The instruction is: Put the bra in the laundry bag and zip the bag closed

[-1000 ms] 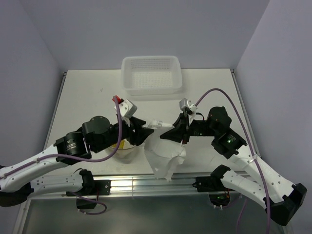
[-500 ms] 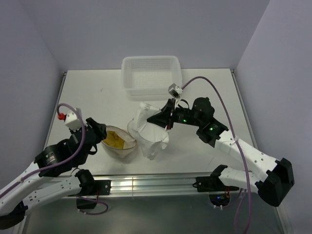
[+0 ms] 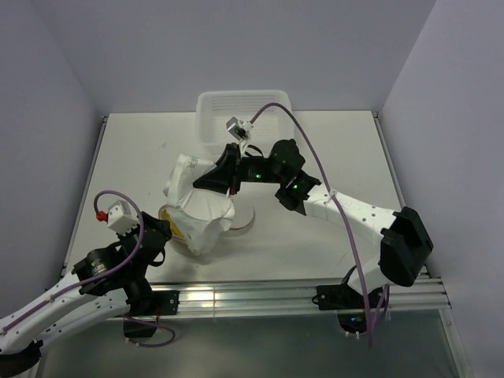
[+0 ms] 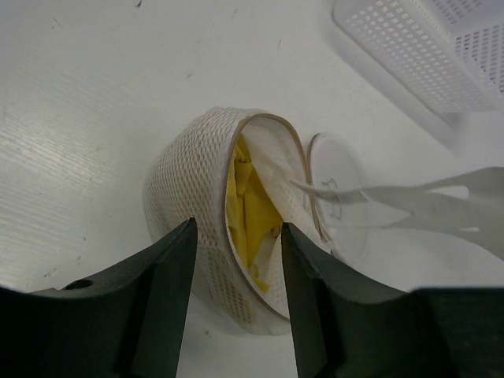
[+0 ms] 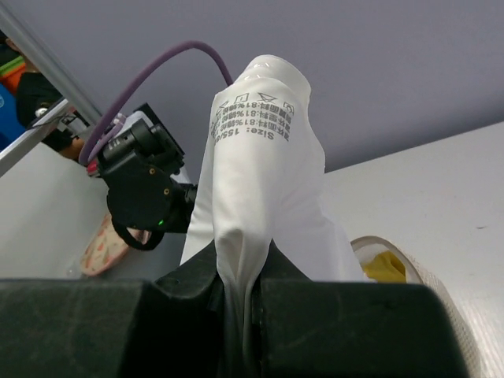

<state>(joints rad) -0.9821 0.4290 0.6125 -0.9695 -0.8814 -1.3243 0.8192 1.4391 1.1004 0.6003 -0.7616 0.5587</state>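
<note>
Pale worktop [image 3: 331, 150] carries the laundry bag [image 4: 185, 181], the bra [image 4: 250, 209] inside, lid [image 4: 339, 169] open. Right hand [image 3: 206, 179], pinching the white cloth [image 3: 193, 213], has swung left over the bag. Left hand [image 4: 236, 240], spread, has drawn back. Zipping looks obstructed.

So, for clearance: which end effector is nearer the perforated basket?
Right end effector, holding white cloth just before the basket; left end effector sits farther, by the laundry bag.
</note>
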